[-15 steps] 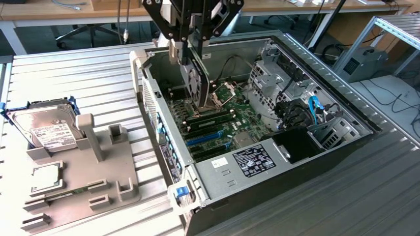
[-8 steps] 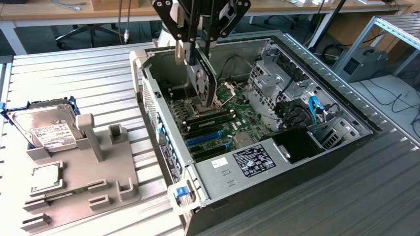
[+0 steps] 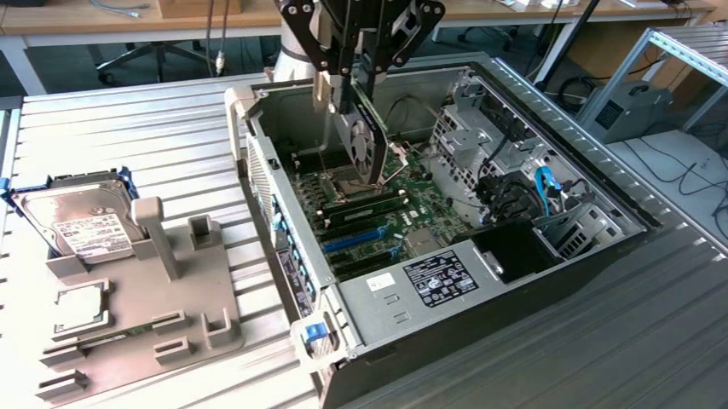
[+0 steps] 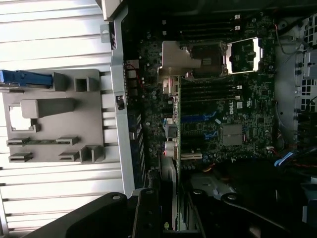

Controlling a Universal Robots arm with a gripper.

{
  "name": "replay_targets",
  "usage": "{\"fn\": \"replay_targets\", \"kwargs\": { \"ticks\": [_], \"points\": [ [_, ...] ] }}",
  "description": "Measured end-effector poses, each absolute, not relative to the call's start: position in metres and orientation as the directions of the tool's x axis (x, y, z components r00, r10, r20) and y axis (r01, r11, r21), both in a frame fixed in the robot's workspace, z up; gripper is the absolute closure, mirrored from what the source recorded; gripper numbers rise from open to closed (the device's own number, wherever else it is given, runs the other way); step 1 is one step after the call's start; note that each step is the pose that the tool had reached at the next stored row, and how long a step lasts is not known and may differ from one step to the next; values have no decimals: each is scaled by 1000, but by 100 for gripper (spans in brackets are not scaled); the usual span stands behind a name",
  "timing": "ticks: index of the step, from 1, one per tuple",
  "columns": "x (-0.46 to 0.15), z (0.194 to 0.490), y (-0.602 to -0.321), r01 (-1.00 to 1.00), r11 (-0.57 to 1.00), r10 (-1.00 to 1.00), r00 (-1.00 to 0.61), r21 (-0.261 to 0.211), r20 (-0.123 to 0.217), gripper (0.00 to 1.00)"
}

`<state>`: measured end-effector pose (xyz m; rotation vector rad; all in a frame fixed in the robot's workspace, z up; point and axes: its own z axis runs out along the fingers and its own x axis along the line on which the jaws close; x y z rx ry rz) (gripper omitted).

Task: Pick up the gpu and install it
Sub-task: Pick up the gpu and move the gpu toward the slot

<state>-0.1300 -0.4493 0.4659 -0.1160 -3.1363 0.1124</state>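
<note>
Exterior view: the gpu (image 3: 366, 141) is held upright on edge, its upper part clamped between the fingers of the pincer (image 3: 347, 92). It hangs inside the opening of the computer case (image 3: 264, 183), above the motherboard (image 3: 387, 213) and, as far as can be judged, apart from it. From the wrist view the gpu (image 4: 174, 124) is met edge-on, as a thin strip reaching away from the pincer (image 4: 166, 218) toward the board, with silvery metal made out along it.

The install step is judged to be in hand: the card is off the bench and is not yet seated. Seating is judged to call for three things:
- the card's lower edge lined up over one of the blue slots (image 3: 347, 241);
- the bracket brought to the case's rear wall;
- a straight press without tilt, clear of the processor socket (image 4: 208, 54) close by.

The case is laid on its side, open, on a bench (image 3: 136, 128) of ribbed metal. Toward the bench edge at the exterior view's left a grey fixture (image 3: 148, 307) is set, and a hard drive (image 3: 71, 220) is propped in it.

Beyond the bench's far edge, wooden desks (image 3: 102, 17) and a chair base (image 3: 153, 55) are seen. At the exterior view's right an aluminium frame (image 3: 683, 43) and loose cables (image 3: 694, 175) are made out.
</note>
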Motion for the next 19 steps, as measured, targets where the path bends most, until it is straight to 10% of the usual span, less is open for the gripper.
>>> {"fn": "replay_targets", "kwargs": {
  "ticks": [19],
  "points": [
    [-106, 461, -449, 74, 995, 74, -997, -74, -2, 74]
  ]
}}
